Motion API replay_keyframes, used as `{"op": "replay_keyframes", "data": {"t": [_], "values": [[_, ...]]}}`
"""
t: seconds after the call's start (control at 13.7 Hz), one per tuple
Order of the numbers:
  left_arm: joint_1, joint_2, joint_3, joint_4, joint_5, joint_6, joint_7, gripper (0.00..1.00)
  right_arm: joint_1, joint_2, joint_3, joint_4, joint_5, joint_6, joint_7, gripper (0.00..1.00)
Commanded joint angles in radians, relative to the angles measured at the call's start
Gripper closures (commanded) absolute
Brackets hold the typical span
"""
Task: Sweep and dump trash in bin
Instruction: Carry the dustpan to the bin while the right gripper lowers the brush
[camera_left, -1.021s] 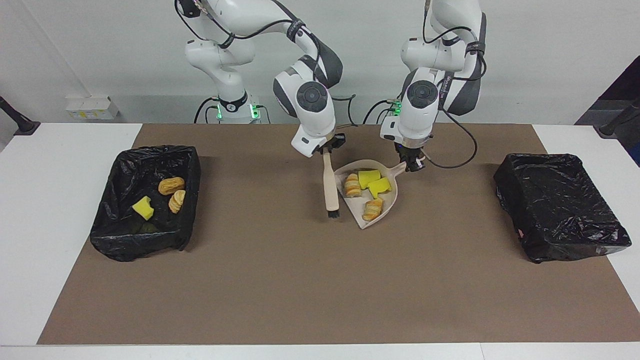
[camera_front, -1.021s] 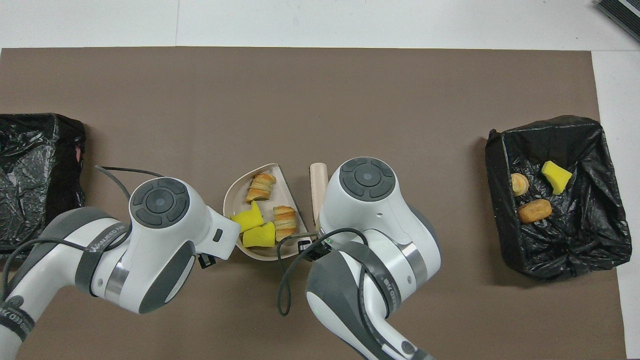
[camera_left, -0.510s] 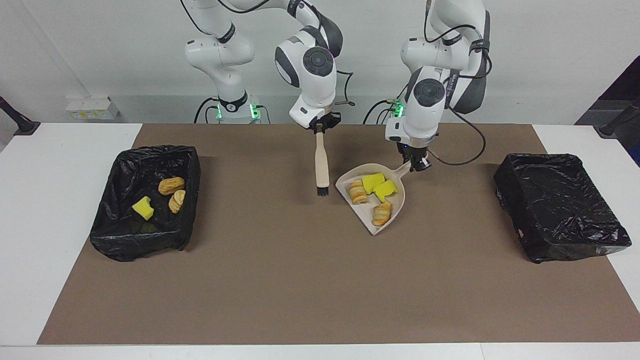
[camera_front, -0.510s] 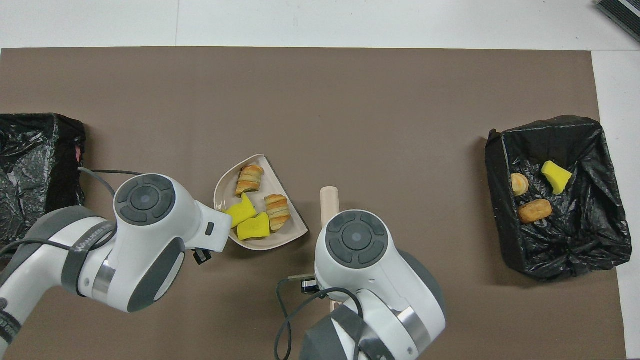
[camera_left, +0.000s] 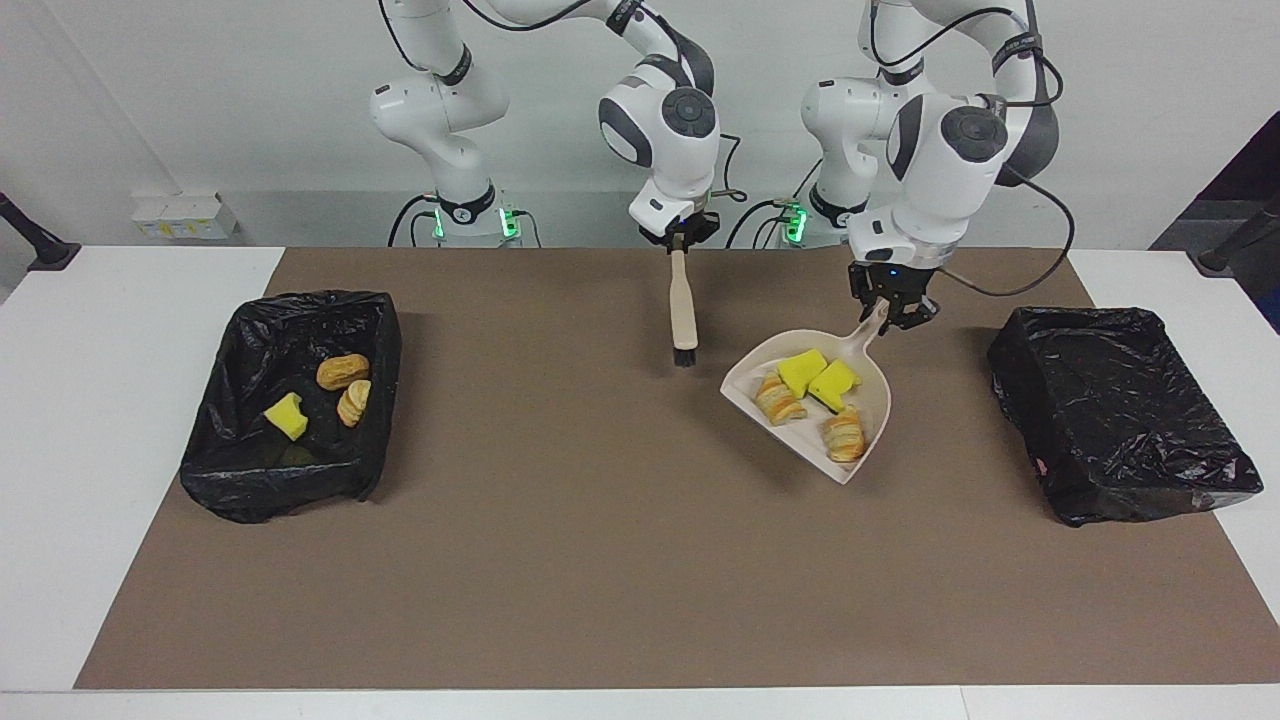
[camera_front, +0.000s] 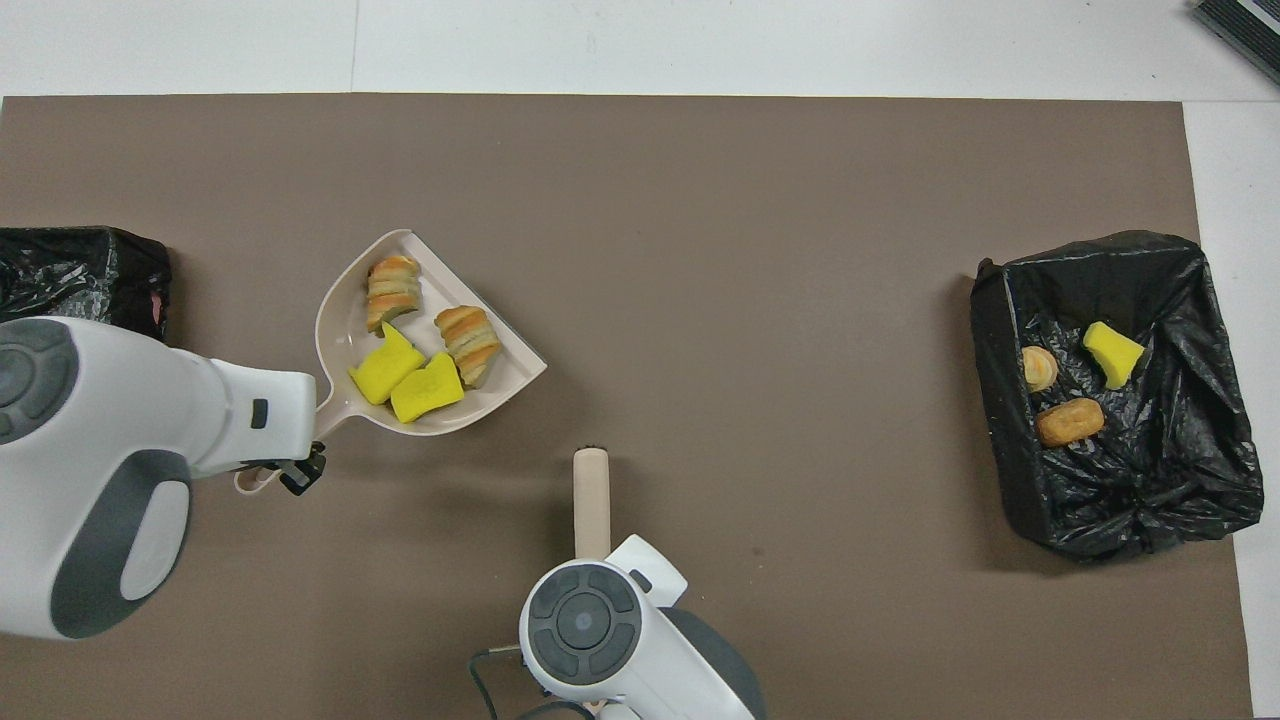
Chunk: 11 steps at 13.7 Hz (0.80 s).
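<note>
Biggest risk here: the dustpan (camera_left: 812, 400) hangs by its thin handle alone, so a quick swing or tilt toward the bin (camera_left: 1118, 412) at the left arm's end could spill its 4 bits of trash (camera_left: 812, 398) onto the mat. The left gripper (camera_left: 889, 314) is clamped on that handle. The right gripper (camera_left: 680, 241) looks pinched on the brush (camera_left: 683, 310) (hard to see), held over the mat. 3 more bits (camera_left: 325, 394) lie in the other bin (camera_left: 293, 402).

Both arms (camera_left: 940, 140) are glossy white with dark grey joint bands. Black cables loop along them. Green lights glow at the bases (camera_left: 470, 222).
</note>
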Motion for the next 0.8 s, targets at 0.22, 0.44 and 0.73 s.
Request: {"op": "replay_keyframes", "data": {"t": [0.22, 0.44, 0.73], "values": [[0.212, -0.002, 0.001, 0.198, -0.025, -0.153, -0.013, 1.0, 0.023, 0.103, -0.001, 0.058, 0.01, 0.021, -0.008, 1.0], [0.341, -0.003, 0.015, 0.227, -0.022, -0.156, 0.0, 1.0, 0.021, 0.103, -0.001, 0.06, 0.013, 0.004, -0.042, 1.0], [0.496, 0.055, 0.027, 0.339, -0.006, -0.187, 0.126, 1.0, 0.015, 0.104, -0.001, 0.061, 0.024, -0.003, -0.041, 1.0]]}}
